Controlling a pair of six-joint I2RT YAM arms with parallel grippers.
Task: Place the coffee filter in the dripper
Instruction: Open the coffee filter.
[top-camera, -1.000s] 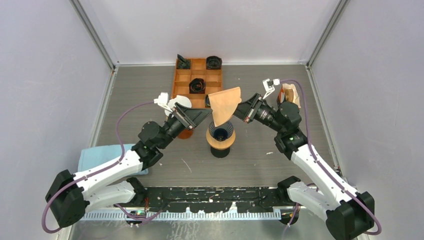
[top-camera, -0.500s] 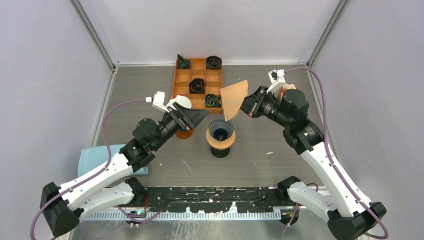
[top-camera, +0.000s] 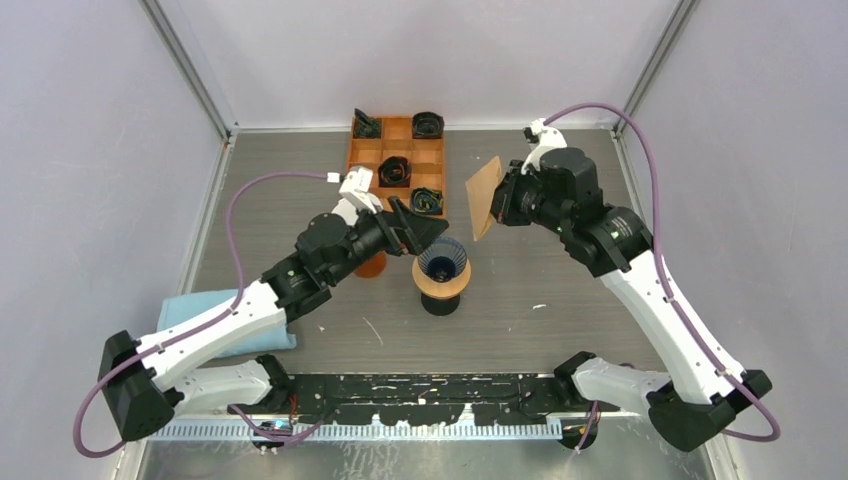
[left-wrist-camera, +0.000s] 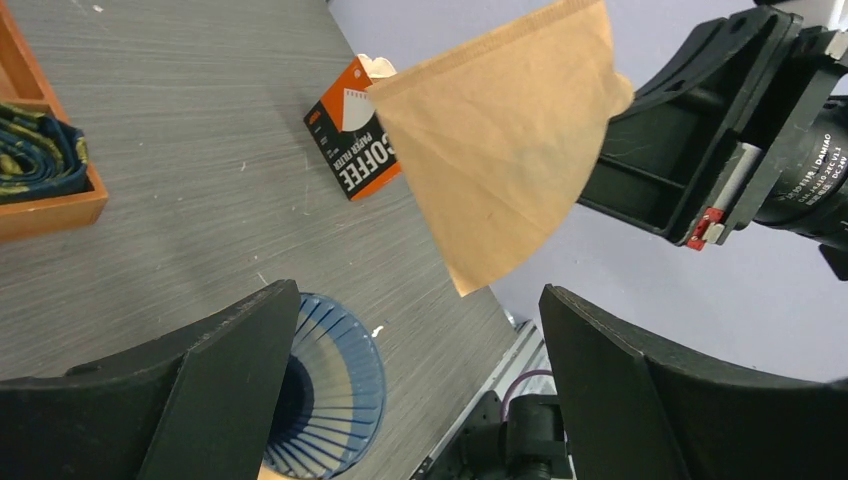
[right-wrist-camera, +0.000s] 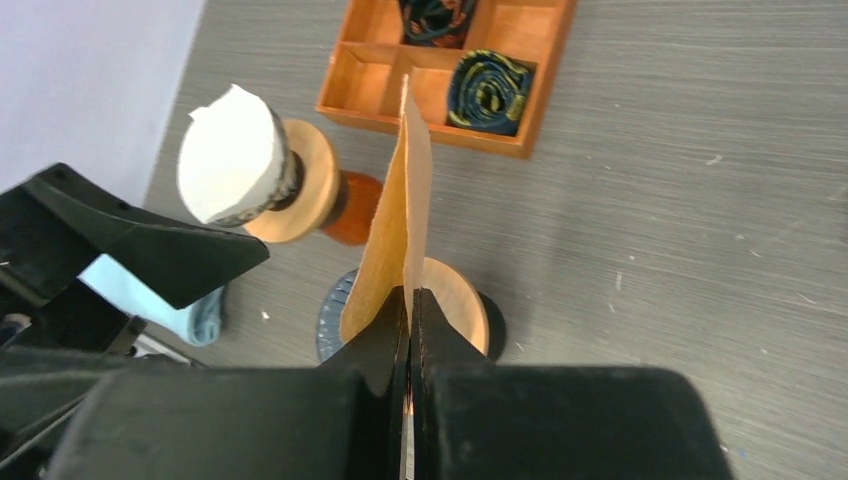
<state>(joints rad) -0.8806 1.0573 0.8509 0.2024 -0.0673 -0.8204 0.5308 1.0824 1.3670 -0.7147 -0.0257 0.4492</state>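
The blue ribbed dripper (top-camera: 442, 261) stands on a round wooden stand (top-camera: 441, 286) in the middle of the table. It also shows in the left wrist view (left-wrist-camera: 330, 390). My right gripper (top-camera: 500, 208) is shut on a brown paper coffee filter (top-camera: 484, 195) and holds it in the air, above and to the right of the dripper. The filter hangs edge-on in the right wrist view (right-wrist-camera: 400, 220) and as a flat fan in the left wrist view (left-wrist-camera: 500, 140). My left gripper (top-camera: 425, 230) is open and empty, just left of the dripper's rim.
An orange wooden tray (top-camera: 396, 165) with dark rolled items sits at the back. A second wooden stand with a white paper filter (right-wrist-camera: 235, 165) stands left of the dripper. A coffee filter box (left-wrist-camera: 352, 150) lies on the table. A light blue cloth (top-camera: 195, 315) lies at the left.
My right gripper has moved the filter to the right, away from the dripper, turning it edge-on. My left gripper has opened wider next to the dripper.
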